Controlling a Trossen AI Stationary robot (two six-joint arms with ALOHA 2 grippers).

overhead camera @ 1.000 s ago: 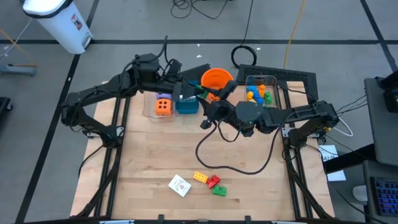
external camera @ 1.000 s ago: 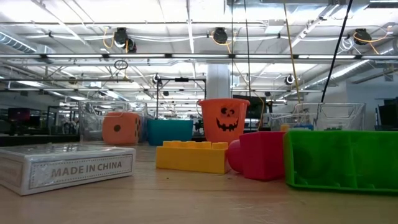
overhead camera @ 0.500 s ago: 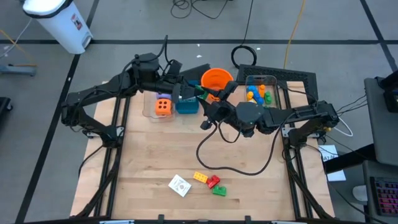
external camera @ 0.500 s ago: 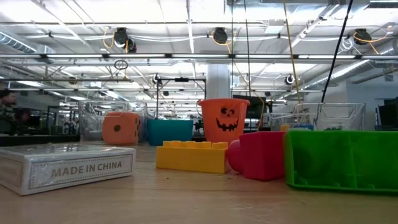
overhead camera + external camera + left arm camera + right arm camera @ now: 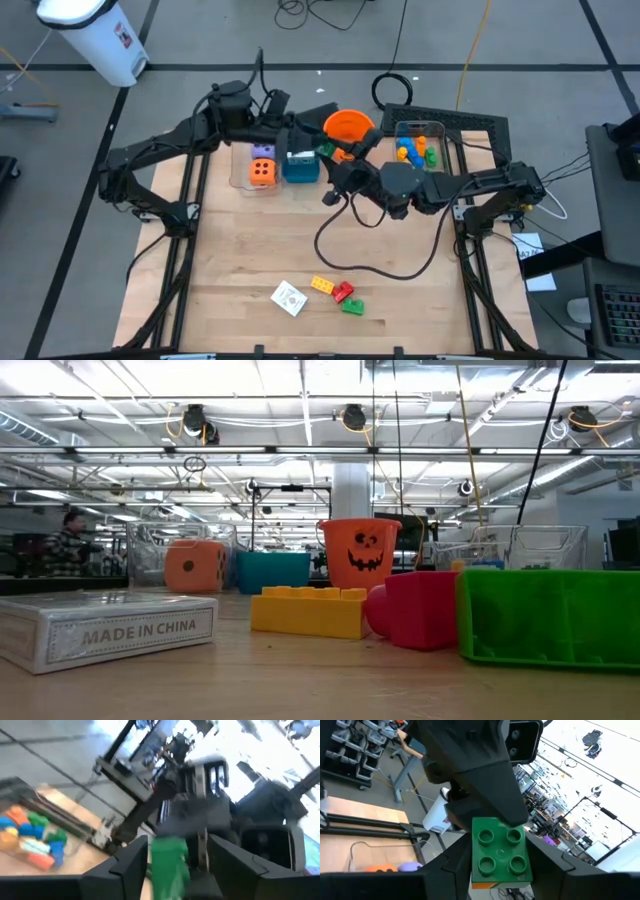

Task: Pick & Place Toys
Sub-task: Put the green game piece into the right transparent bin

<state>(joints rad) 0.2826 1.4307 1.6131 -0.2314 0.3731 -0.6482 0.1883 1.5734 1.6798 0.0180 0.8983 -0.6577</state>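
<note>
While both arms meet high over the back of the surface, a green brick [image 5: 499, 851] sits between them, up in the air near the bucket [image 5: 348, 125] and the teal box [image 5: 299, 168]. The right pincer [image 5: 496, 870] is pinching the green brick on both sides. The left pincer [image 5: 175, 865] is around the same brick, but one finger shows a gap beside it, so it looks spread apart. That view is blurry, so this is not sure.

I think the step is a hand-over: one arm gives the brick to the other. It seems the right arm has it and the left arm is letting go.

For the next move, the left arm should pull back without bumping the brick. The right arm then has to carry the brick to a bin, maybe the clear bin [image 5: 440, 135] with other bricks in it, and let go low over it so the brick does not bounce out.

More toys wait at the front of the surface: a white card [image 5: 289, 298] and three small bricks [image 5: 343, 292] just beside it. So the job is not done yet.
</note>
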